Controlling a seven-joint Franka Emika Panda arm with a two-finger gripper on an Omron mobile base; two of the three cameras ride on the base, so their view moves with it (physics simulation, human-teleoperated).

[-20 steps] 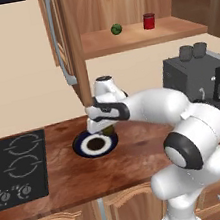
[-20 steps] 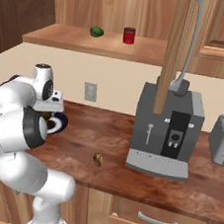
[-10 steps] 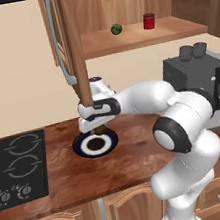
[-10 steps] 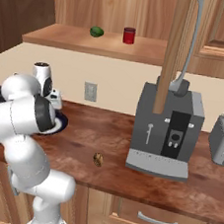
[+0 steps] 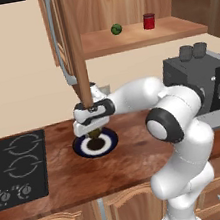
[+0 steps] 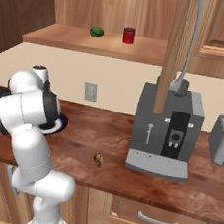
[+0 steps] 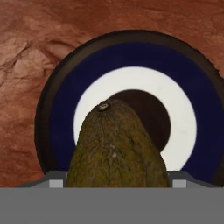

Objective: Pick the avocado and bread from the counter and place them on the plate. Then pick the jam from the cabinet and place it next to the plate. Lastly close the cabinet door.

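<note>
So the avocado (image 7: 117, 146) was seen clamped in the pincer (image 5: 93, 130), jaws parted about as wide as the fruit's belly and closed on it, stem end pointed down at the plate (image 7: 61, 113). It was held just above the dark brown centre, apart from it. The plate was parked on the tabletop (image 5: 57, 176) just right of the black stovetop (image 5: 15, 166), under the open cabinet door (image 5: 73, 42).

Handling-wise, it's reckoned that the avocado would be firm but rounded and a bit slick, so it was best gripped across the widest part, as seen here; taken nearer the tapered end, it could be squeezed out. Probably light, not fragile, though it may roll on the plate once let go.

The bread (image 6: 97, 159) was left on the tabletop, well to the right of the plate, to the left of the coffee machine (image 6: 167, 131). Small and lumpy, likely light and stiff enough, so it should be pinched across its middle.

The jam (image 5: 149, 21) was still sat on the cabinet shelf (image 5: 135, 36), near a green ball (image 5: 116, 29). Being a smooth hard jar, it's probably best taken around the sides, upright.
</note>
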